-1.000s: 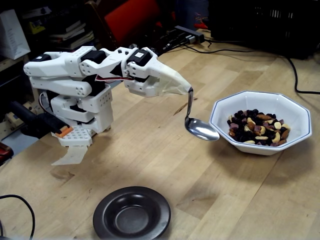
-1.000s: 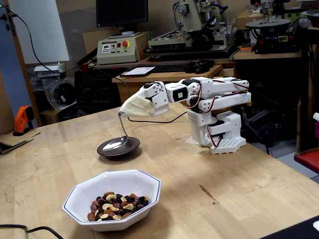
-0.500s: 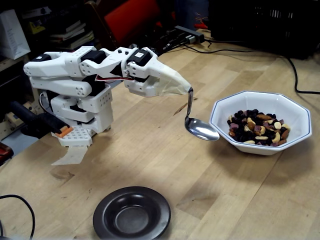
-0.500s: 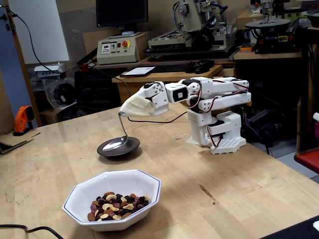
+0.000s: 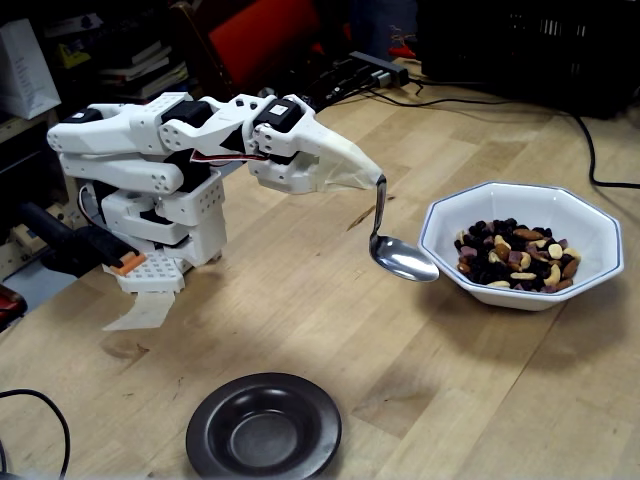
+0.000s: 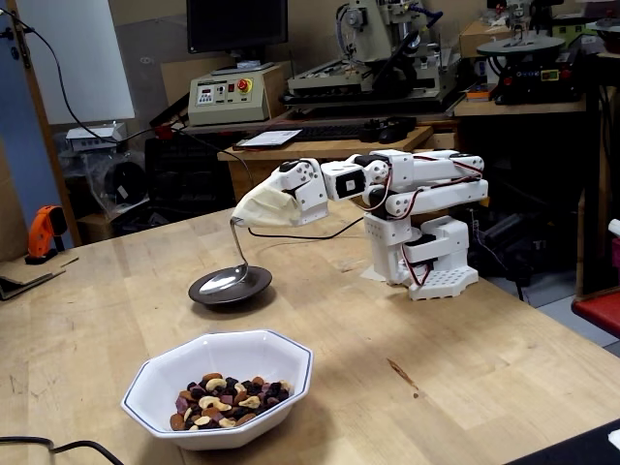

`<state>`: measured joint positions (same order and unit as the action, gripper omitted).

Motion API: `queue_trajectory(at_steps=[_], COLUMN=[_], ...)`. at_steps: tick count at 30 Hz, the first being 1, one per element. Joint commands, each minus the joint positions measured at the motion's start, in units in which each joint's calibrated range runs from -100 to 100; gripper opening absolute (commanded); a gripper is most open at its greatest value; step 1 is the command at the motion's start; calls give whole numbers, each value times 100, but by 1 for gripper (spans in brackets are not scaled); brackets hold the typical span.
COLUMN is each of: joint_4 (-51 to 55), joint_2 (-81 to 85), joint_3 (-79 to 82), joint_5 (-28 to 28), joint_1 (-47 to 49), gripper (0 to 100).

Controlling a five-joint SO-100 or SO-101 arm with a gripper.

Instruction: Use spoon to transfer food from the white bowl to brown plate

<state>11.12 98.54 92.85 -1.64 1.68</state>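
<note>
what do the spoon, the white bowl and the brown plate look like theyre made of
The spoon: polished metal, going by its mirror-like silver shine.
The white bowl: probably glazed ceramic; smooth white faceted walls with a thin dark blue rim line.
The brown plate: glossy and dark with soft highlights; glazed ceramic or possibly plastic, which the views cannot settle.

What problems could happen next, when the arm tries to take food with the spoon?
1. The spoon hangs empty just outside the white bowl; moving sideways, it may hit the rim and push the bowl.
2. The food is loose small pieces, so some may roll off on the way.
3. The brown plate is small and far across the table, so pieces may miss it.
</note>
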Motion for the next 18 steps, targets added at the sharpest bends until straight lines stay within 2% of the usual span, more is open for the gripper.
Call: queue_trajectory(at_steps=[1,12,18], joint_4=[-37,-108,-1318], joint_2=[69,112,103], joint_3=[-134,-72,494], joint_5=[-15,20,20], joint_1=[25,47,47], gripper=[4,4,4])
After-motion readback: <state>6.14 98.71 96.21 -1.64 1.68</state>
